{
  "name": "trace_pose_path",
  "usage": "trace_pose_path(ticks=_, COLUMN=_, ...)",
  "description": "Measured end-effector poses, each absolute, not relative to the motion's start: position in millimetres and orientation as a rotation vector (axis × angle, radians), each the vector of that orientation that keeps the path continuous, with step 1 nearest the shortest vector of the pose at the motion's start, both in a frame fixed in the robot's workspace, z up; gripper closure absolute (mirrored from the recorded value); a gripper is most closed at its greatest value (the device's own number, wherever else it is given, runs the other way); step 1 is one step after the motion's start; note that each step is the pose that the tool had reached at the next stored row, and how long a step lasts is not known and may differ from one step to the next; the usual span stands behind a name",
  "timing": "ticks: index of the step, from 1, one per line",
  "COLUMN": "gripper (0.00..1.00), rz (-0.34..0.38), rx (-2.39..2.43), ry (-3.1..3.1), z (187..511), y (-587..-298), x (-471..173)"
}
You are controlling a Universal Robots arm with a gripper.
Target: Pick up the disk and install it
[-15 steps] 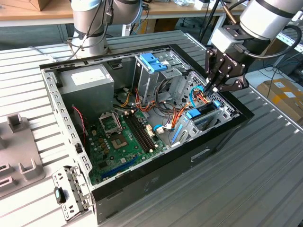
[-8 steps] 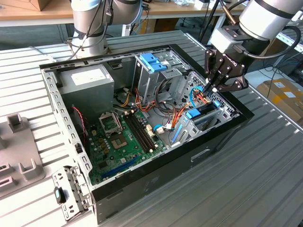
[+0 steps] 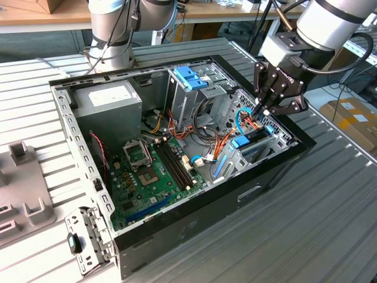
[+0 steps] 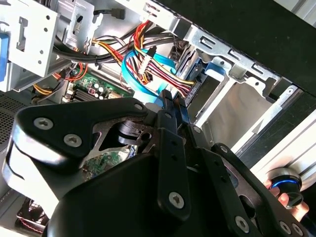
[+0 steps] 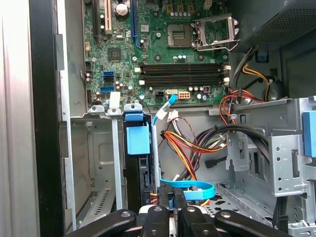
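On ribbed grey table (image 3: 330, 212), open computer case (image 3: 277, 165); wooden bench (image 3: 35, 15) behind.

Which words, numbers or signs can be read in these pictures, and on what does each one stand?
No text can be read.
White label on the grey metal power supply box: too small to read.
White marks on the black gripper: blurred.
Print on the green motherboard: too small to read.
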State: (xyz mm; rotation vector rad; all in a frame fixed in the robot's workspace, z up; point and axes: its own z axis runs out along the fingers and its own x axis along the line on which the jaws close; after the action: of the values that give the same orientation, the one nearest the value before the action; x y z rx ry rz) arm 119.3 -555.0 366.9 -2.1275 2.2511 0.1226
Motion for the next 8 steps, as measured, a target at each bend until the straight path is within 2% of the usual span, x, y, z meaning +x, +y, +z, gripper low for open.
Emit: trace_pose_path(ticks=8, gripper=0.84, rz=0.123, rx=-2.127, ry=2.251, z=366.2, y=-555.4, x=117.4)
